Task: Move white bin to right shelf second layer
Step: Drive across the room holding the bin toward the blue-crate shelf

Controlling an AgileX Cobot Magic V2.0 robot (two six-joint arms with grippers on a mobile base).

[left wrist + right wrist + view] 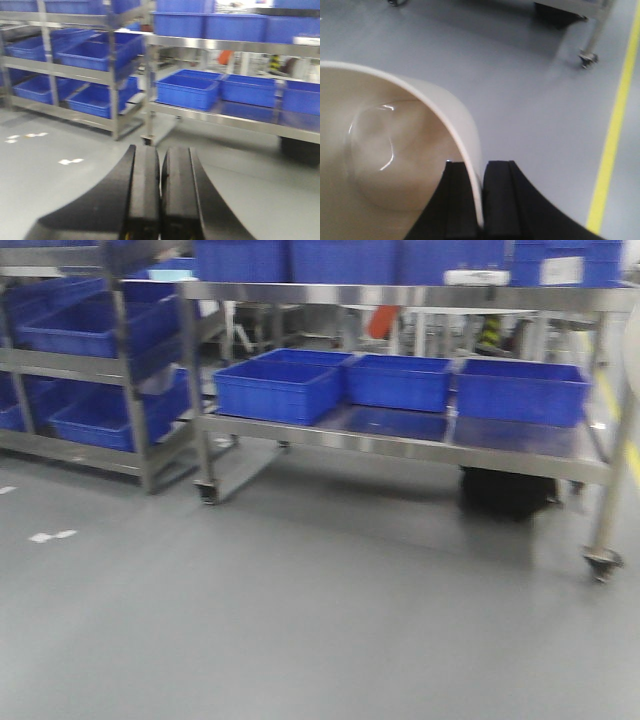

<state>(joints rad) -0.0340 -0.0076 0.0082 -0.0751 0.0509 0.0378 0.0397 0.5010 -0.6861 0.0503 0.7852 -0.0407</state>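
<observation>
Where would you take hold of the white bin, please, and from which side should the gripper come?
Pinch the thin wall at the rim of the white bin, one finger inside and one outside, coming over the open mouth. The visible wall is smooth and curved, with no handle, so only the rim fits between fingers. The right gripper grips it this way.

We see bare grey floor ahead, open for passage. Blue crates crowd the lower level of the wheeled desk, side by side; the rack beside it is likewise packed. The white bin fills our right hand.
</observation>
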